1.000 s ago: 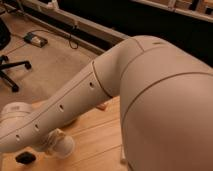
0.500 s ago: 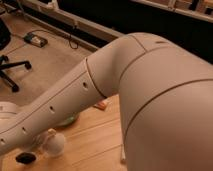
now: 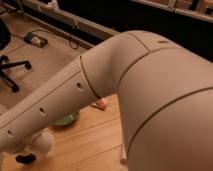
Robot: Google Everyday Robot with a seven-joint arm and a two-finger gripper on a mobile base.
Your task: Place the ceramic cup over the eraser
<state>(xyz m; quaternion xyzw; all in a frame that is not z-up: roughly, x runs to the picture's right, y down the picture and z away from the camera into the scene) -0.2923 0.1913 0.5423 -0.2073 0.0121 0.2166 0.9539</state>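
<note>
The end effector [image 3: 25, 158], low left beside the green bowl [image 3: 66, 120]; its grip cannot be told.

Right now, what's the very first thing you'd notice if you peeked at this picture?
The robot's huge cream arm fills most of the view, sloping down to the lower left. Its end effector is out of view. Under it on the wooden table peek a green bowl and a small dark eraser; an office chair stands upper left.

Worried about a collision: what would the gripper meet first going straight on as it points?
Cannot tell: the gripper is hidden behind the forearm at lower left. The forearm slants down toward the wooden table, likely met first.
</note>
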